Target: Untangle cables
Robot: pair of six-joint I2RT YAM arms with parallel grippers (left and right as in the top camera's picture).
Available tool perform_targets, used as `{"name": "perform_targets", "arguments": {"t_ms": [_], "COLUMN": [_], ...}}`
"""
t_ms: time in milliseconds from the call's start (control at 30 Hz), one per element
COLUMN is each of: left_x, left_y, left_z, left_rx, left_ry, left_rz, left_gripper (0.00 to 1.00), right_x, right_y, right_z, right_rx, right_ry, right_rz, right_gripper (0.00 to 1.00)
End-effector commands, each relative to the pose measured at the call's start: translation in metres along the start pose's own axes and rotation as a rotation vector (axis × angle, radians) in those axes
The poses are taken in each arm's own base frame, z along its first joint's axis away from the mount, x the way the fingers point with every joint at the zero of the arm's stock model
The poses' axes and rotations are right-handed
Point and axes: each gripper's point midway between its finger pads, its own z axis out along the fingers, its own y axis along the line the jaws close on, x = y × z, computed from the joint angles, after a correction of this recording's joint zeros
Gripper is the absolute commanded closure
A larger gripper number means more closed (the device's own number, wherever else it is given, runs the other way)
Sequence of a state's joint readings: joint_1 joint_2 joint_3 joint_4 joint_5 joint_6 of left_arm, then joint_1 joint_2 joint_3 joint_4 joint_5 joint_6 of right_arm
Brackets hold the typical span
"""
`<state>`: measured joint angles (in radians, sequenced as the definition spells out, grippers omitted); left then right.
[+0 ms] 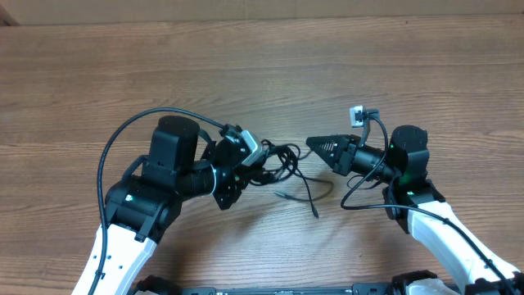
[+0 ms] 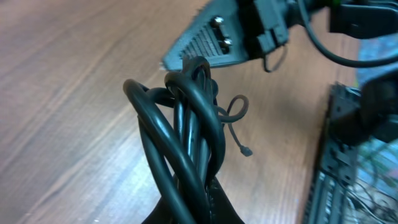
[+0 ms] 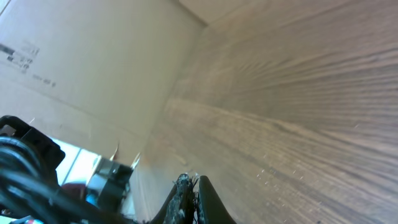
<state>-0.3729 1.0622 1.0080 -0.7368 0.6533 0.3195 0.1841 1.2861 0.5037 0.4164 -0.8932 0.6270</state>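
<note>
Cables (image 1: pixel 282 161) are gathered into a knotted clump at the tips of the left gripper (image 1: pixel 260 157), whose jaws are clamped tight on them. In the left wrist view the cords are seen rising out of the pinch as several overlapping loops. The right gripper (image 1: pixel 315 144) is closed too, and a bit of dark cable is seen between its fingertips in the right wrist view. It is pointed leftward at the clump from just to the right, with a cable strand spanning the narrow gap between.

The clump thus lies directly left of the right gripper, and with the left arm occupied, the right is judged the arm to act. Its jaws would have to be opened first.

From the clump a loose strand (image 1: pixel 309 191) is trailed toward the near right and ends in a small plug tip (image 1: pixel 315 215). Its long axis is laid from far-left to near-right, below the right gripper's nose.

No container is seen on the table.
</note>
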Motion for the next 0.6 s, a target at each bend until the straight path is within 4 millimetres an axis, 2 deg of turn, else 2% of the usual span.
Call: {"name": "perform_targets", "arguments": {"t_ms": [0, 167, 267, 433, 567], "left_x": [-0.018, -0.027, -0.029, -0.022, -0.021], "left_y": [-0.015, -0.002, 0.017, 0.044, 0.044], "left_z": [-0.010, -0.010, -0.012, -0.017, -0.016], "left_rx": [0.055, -0.016, -0.124, -0.281, -0.278], "left_ry": [-0.055, -0.083, -0.074, -0.037, -0.038], "left_rz": [0.074, 0.107, 0.089, 0.021, -0.008], "left_gripper": [0.96, 0.96, 0.96, 0.96, 0.96], "right_x": [0.013, 0.042, 0.065, 0.079, 0.086], "right_y": [0.016, 0.033, 0.041, 0.042, 0.047], "right_z": [0.005, 0.016, 0.023, 0.025, 0.028], "right_rx": [-0.072, -0.127, -0.143, -0.134, -0.138], "right_ry": [0.068, 0.177, 0.251, 0.301, 0.327], "right_rz": [-0.035, -0.012, 0.012, 0.056, 0.104], "right_gripper": [0.96, 0.96, 0.96, 0.96, 0.96]}}
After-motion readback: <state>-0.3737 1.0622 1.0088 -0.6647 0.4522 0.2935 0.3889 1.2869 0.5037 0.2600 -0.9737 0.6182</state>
